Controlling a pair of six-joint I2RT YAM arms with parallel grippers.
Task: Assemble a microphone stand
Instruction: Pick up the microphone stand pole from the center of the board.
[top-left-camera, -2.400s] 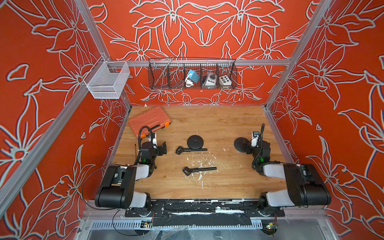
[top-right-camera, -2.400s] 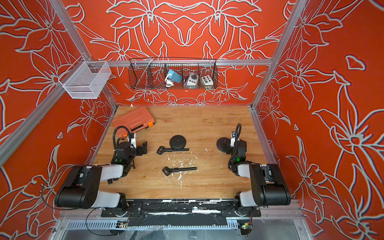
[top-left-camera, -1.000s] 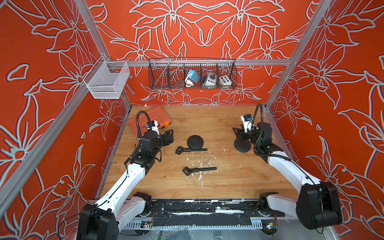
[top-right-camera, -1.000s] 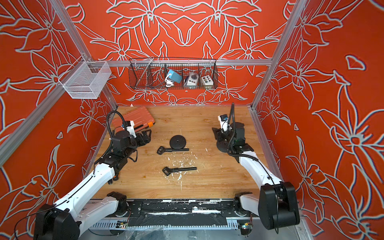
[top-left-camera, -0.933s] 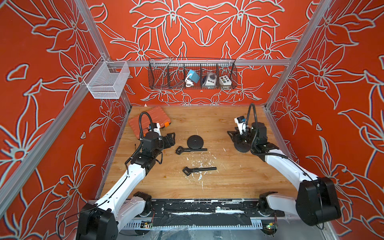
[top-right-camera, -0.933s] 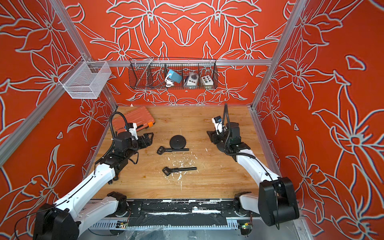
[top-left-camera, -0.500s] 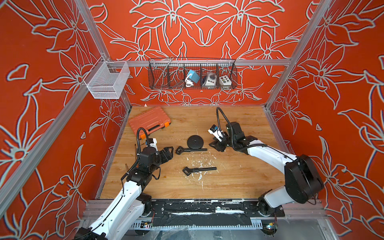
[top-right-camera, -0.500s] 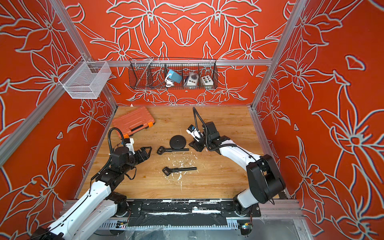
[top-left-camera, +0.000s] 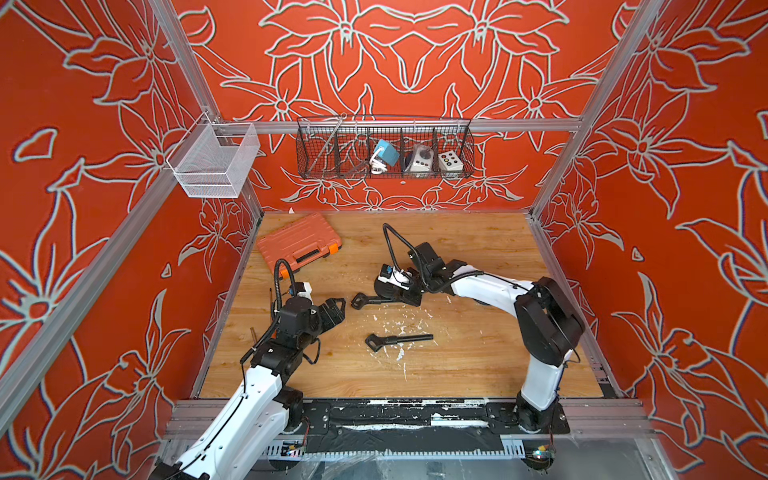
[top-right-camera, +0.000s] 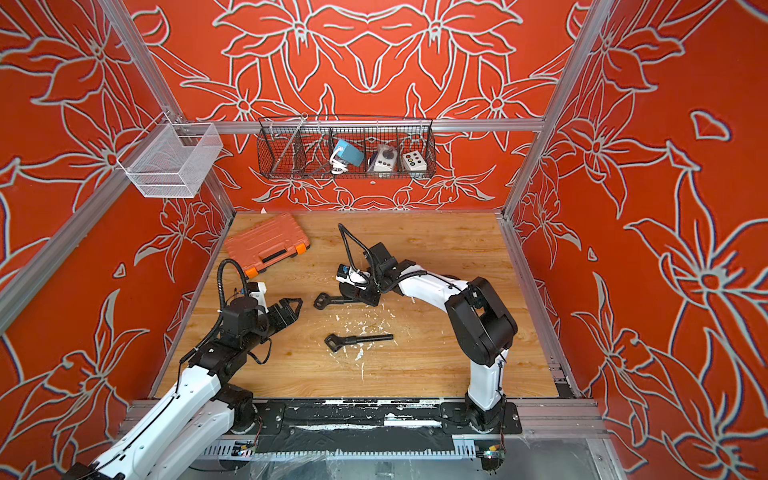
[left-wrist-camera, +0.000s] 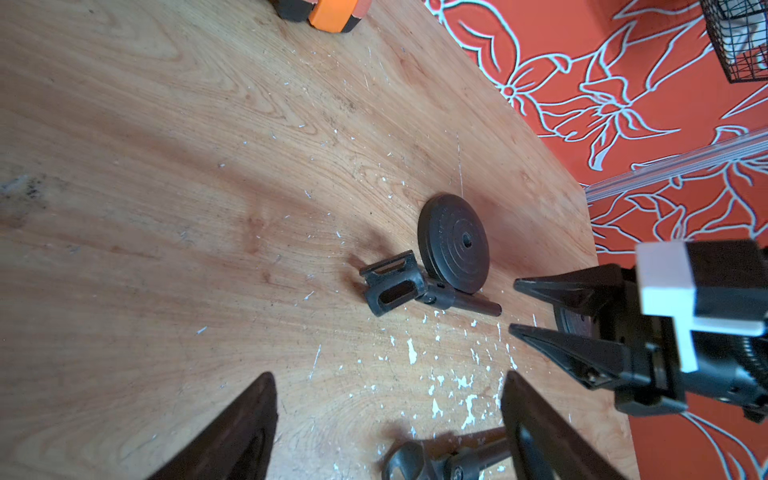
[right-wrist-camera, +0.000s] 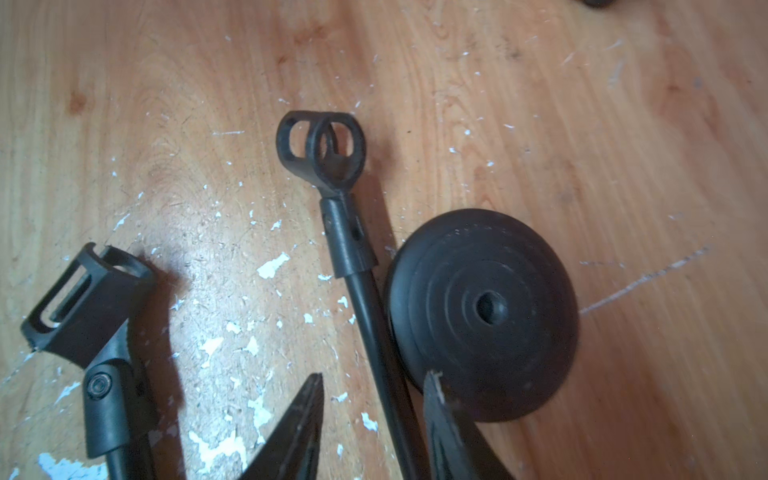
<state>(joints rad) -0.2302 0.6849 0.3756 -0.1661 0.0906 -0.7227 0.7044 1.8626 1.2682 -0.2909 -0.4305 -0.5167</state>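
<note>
**A:** Where is the stand?

**B:** In pieces. A black rod (right-wrist-camera: 365, 316) with a clip (right-wrist-camera: 334, 187) at one end lies flat near the middle of the tabletop (top-left-camera: 478, 365). Its shaft rests against the rim of the round base (right-wrist-camera: 457, 291), whose centre hole faces up.

**A:** Is anything holding it?

**B:** Not yet. The right gripper (right-wrist-camera: 374, 376) straddles the shaft with its fingers apart, one on each side and unclamped. It is probably placed to lift the rod toward that hole.

**A:** And the other arm?

**B:** The left gripper (left-wrist-camera: 389, 376) hovers toward the left edge, fingers spread wide, empty and aimed at the parts, perhaps to steady the base. A second rod (top-left-camera: 399, 340) lies nearer the front edge. An orange case (top-left-camera: 299, 245) sits at the back left corner.
</note>
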